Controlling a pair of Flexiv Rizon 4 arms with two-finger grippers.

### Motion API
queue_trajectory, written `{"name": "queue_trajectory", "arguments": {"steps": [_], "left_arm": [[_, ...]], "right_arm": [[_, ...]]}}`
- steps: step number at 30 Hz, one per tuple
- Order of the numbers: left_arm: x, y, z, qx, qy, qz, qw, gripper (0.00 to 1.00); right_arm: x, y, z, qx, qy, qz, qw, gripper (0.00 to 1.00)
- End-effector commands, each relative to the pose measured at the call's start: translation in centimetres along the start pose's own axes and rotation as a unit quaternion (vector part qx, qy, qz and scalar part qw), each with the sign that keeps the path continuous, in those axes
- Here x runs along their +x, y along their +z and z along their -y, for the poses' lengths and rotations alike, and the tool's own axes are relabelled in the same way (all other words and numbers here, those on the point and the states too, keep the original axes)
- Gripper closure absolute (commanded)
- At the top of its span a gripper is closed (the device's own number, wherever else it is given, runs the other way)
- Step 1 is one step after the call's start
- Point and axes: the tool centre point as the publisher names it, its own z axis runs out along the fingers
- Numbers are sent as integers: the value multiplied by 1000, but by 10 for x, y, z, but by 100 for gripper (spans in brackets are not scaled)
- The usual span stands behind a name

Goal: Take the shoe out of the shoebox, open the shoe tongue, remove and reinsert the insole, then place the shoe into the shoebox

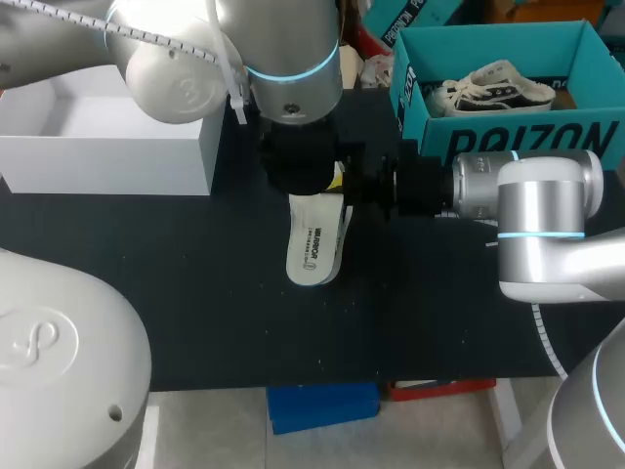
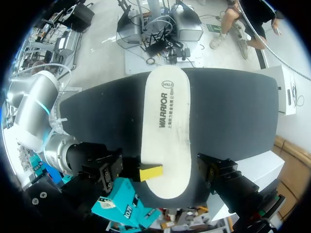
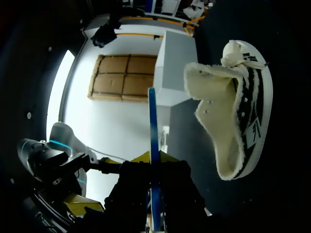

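Observation:
A white printed insole (image 1: 314, 244) hangs level a little above the black table, with my right gripper (image 1: 344, 186) shut on its toe end. One of that gripper's yellow fingertips (image 2: 149, 172) lies on top of the insole (image 2: 165, 121). In the right wrist view the insole (image 3: 152, 126) appears edge-on, running out from between the fingers of the right gripper (image 3: 153, 170). Below it on the table lies the black-and-white shoe (image 3: 238, 111) with its fleecy opening spread. Only a strip of the shoe (image 1: 345, 230) shows in the head view. My left gripper (image 2: 165, 174) stands open, straddling the insole's toe end.
The teal shoebox (image 1: 430, 122) stands at the back right with a second shoe (image 1: 498, 88) inside. A white open box (image 1: 107, 147) sits at the back left. Bare black tabletop (image 1: 215, 293) lies in front of the insole.

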Motion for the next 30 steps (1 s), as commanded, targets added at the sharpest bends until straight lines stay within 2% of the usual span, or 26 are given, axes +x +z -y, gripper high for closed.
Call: {"name": "queue_trajectory", "arguments": {"steps": [1,8,18,24,30], "left_arm": [[-1,5,-31,9,2,-2,1000,0],[3,13,-80,2,1,-3,1000,0],[0,31,-130,-5,7,-8,1000,0],[-2,31,-138,-10,5,-3,1000,0],[-2,22,-121,-11,5,-1,1000,0]], "right_arm": [[0,1,0,-1,0,1,1000,100],[0,1,0,-1,0,1,1000,100],[0,1,0,-1,0,1,1000,100],[0,1,0,-1,0,1,1000,100],[0,1,0,-1,0,1,1000,100]]}}
